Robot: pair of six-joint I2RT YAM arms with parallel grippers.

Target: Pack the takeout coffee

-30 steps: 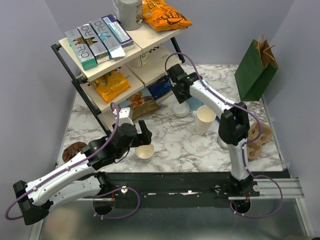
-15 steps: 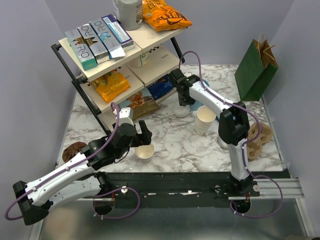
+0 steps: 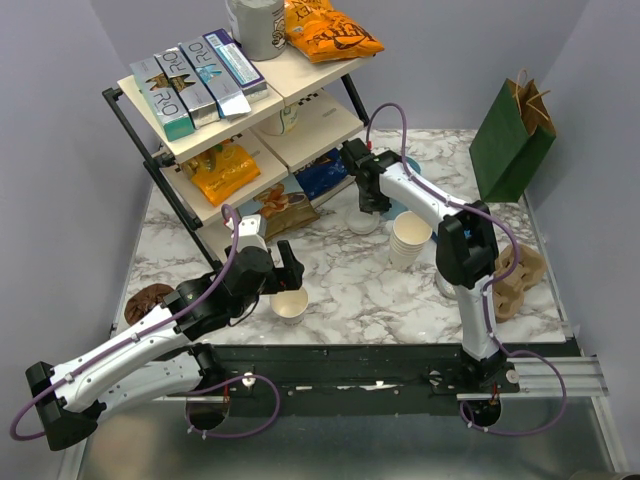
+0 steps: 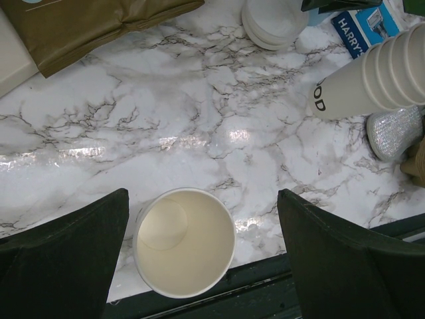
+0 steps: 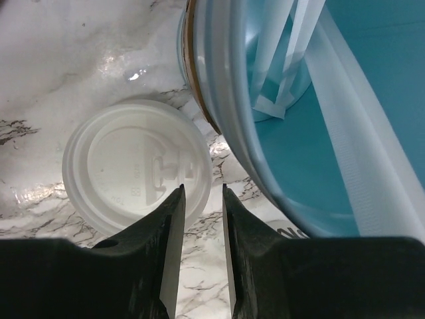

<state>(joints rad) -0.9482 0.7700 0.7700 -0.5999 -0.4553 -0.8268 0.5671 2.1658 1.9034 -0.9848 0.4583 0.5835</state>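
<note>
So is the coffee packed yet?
Not yet. Nothing looks packed: the small cream paper cup sits lidless under the open left pincer. The right pincer hovers over the round white plastic lids. Left: lid on, then probably into the green paper bag.

Stretches the left arm low from the near left corner of the table toward the middle of its near edge. Points the left gripper forward and slightly down, jaws spread fully wide. Raises the right arm upright from the near right, then bends it forward and left toward the back middle. Tips the right gripper downward, jaws parted by only a narrow gap.
</note>
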